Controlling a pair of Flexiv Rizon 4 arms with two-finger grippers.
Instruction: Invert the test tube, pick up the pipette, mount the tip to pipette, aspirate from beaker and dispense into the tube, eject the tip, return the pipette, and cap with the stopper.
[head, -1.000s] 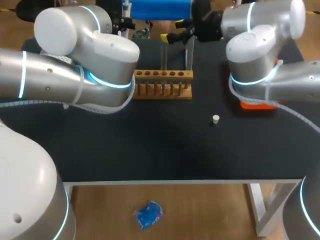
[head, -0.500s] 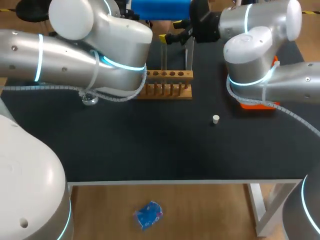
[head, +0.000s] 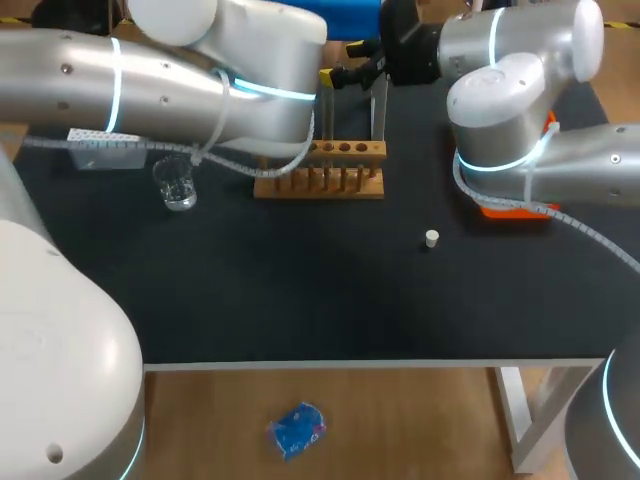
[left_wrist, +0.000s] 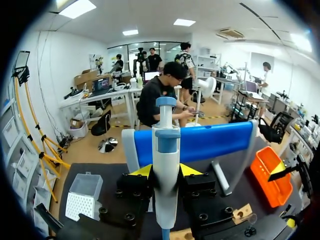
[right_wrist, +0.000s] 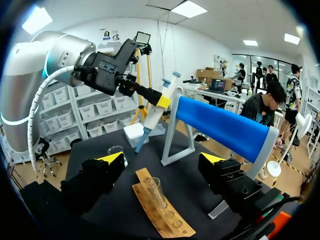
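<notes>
White pipette (left_wrist: 166, 150) clamped in L gripper (left_wrist: 166, 171); hold vertical, carry right to R gripper, hand over. R gripper (right_wrist: 162, 159) jaws apart.

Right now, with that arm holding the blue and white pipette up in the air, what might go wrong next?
1. The pipette sits clamped in the left jaws near the tip box. Coming down off-centre could miss a tip or shove the box.
2. The left arm hangs close to the beaker and the rack with its glass tube. A swing might knock them.
</notes>
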